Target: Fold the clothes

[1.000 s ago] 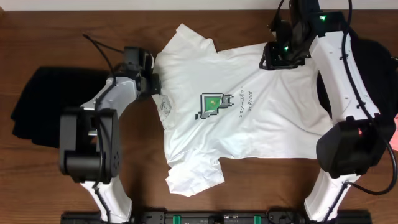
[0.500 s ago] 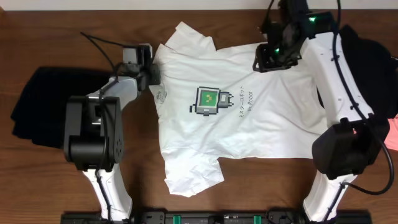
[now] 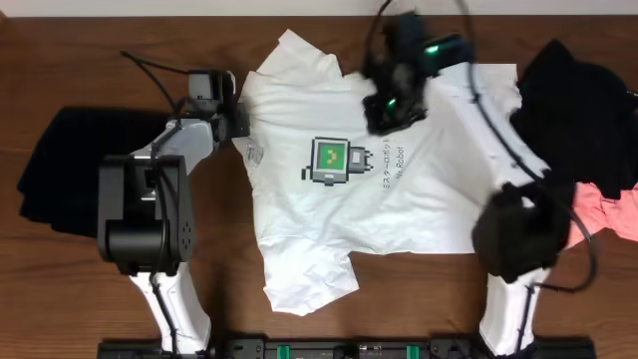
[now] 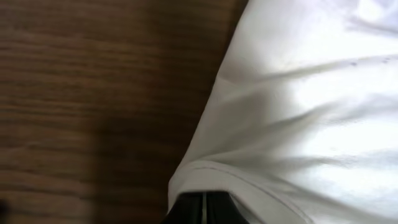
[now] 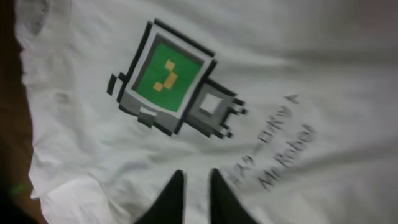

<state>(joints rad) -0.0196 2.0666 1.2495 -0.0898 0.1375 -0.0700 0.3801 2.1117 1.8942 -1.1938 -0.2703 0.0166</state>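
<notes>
Overhead: the white T-shirt (image 3: 399, 199) lies spread print-up across the middle of the desk (image 3: 419, 299). There's a black garment (image 3: 60, 170) to its left, and a black heap (image 3: 578, 100) and a pink garment (image 3: 610, 211) to its right. My left gripper (image 3: 243, 122) sits at the shirt's left edge, and my right gripper (image 3: 383, 112) hangs over the chest beside the robot print (image 3: 334, 162). Left wrist: gripper pressed together, pinching the collar. Right wrist: gripper slightly parted, nothing held, cloth showing in the gap.

White T-shirt (image 4: 298, 112) collar over table (image 4: 93, 93)
</notes>
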